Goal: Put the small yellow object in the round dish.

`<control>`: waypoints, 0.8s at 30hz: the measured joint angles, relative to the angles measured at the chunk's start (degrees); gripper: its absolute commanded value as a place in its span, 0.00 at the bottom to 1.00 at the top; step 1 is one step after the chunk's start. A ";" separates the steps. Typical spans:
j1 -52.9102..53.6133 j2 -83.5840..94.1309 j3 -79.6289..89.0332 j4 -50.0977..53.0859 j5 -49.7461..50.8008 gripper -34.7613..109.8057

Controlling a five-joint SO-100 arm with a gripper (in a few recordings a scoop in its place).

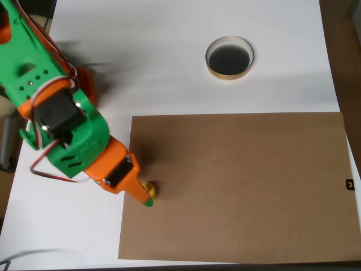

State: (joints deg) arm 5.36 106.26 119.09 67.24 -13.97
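The small yellow object [152, 189] lies on the brown board near its left edge, partly covered by the gripper's tip. My gripper [148, 197], orange with a green fingertip, points down and to the right from the green arm and is at the yellow piece. Its fingers overlap from above, so their spacing is hidden. The round dish [229, 74], dark inside with a pale gold rim, sits on the white table at the upper right, far from the gripper and with nothing in it.
The brown board [242, 192] covers the lower right of the white table [169, 68]. The green and orange arm body [56, 113] takes up the left side. A dark wooden strip [347, 56] runs along the right edge.
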 measured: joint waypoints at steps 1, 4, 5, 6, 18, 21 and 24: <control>-0.35 -1.41 -0.53 -0.53 -0.26 0.42; -0.88 -4.66 -1.41 -0.88 0.09 0.42; -1.32 -5.80 -1.76 -1.05 0.09 0.42; -1.93 -6.50 -2.02 -1.23 0.09 0.42; -2.99 -12.74 -4.57 -3.78 0.79 0.39; -3.08 -13.10 -4.57 -3.96 1.23 0.38; -3.16 -13.97 -4.57 -4.75 1.76 0.36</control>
State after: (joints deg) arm 2.20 92.29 114.52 62.49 -12.22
